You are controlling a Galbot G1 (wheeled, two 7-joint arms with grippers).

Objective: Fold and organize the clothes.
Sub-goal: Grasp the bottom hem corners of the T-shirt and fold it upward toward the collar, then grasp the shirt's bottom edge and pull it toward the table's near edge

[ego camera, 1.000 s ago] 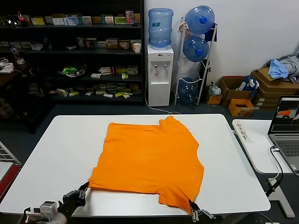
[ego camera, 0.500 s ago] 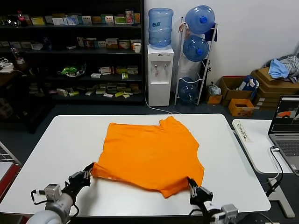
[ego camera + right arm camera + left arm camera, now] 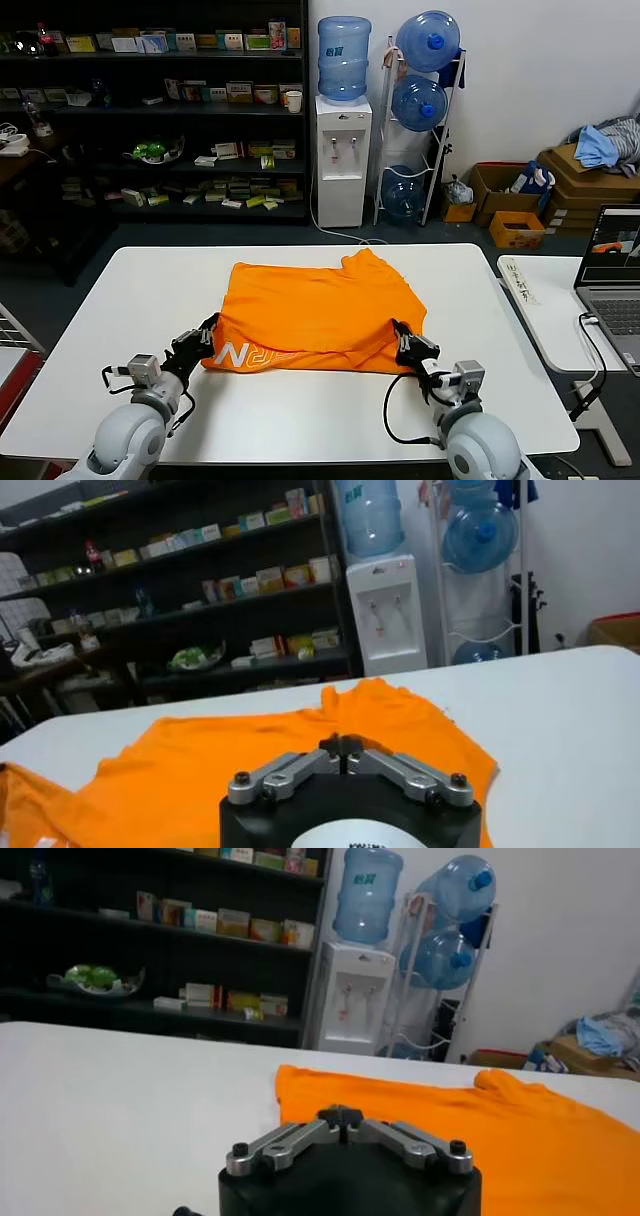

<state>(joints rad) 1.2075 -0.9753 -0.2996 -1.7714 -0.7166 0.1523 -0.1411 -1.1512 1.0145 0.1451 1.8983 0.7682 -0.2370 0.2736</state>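
Left gripper (image 3: 205, 340) and right gripper (image 3: 405, 345) clenched, apparently pinching hem corner and sleeve end of orange T-shirt (image 3: 320, 310). Shirt mid-table (image 3: 130, 290), near half lifted, lettering showing. Carry both held points level toward far side; release evenly, avoid skew.

Bright orange T-shirt (image 3: 315, 310), white lettering (image 3: 250, 353) on folded near side, white table (image 3: 300, 415)

Matt orange cotton cloth T-shirt (image 3: 320, 312) with white printed lettering, on a smooth, matt white table (image 3: 300, 420)
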